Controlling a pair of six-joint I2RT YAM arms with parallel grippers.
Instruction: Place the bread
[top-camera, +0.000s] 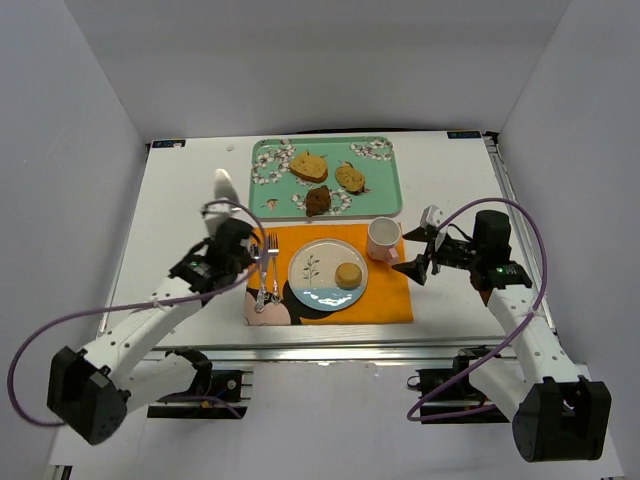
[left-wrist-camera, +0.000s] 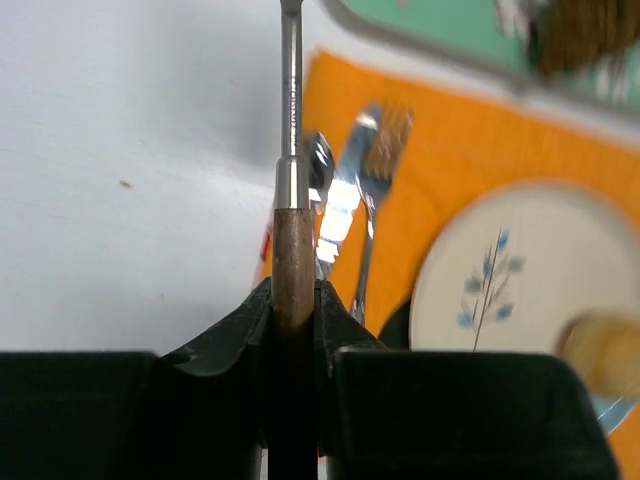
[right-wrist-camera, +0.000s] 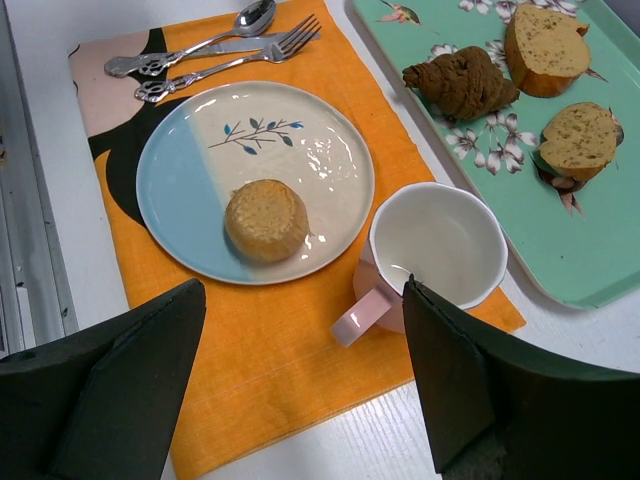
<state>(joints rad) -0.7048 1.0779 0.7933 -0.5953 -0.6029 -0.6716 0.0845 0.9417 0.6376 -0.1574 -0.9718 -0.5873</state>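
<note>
The bread, a small round golden bun (top-camera: 348, 275), sits on the right side of the blue-and-cream plate (top-camera: 312, 283); it also shows in the right wrist view (right-wrist-camera: 266, 218) and blurred in the left wrist view (left-wrist-camera: 606, 352). My right gripper (top-camera: 417, 262) is open and empty, to the right of the plate near the cup, its jaws wide apart (right-wrist-camera: 303, 290). My left gripper (top-camera: 240, 238) is left of the plate and shut (left-wrist-camera: 295, 300) on a spatula (left-wrist-camera: 292, 230) with a brown handle; its blade (top-camera: 222, 185) points to the far side.
A pink-and-white cup (top-camera: 383, 238) stands on the orange placemat (top-camera: 385, 298) right of the plate. A fork and spoon (top-camera: 266, 272) lie left of the plate. A green floral tray (top-camera: 381, 180) at the back holds two tan slices and a dark brown chunk (top-camera: 318, 201).
</note>
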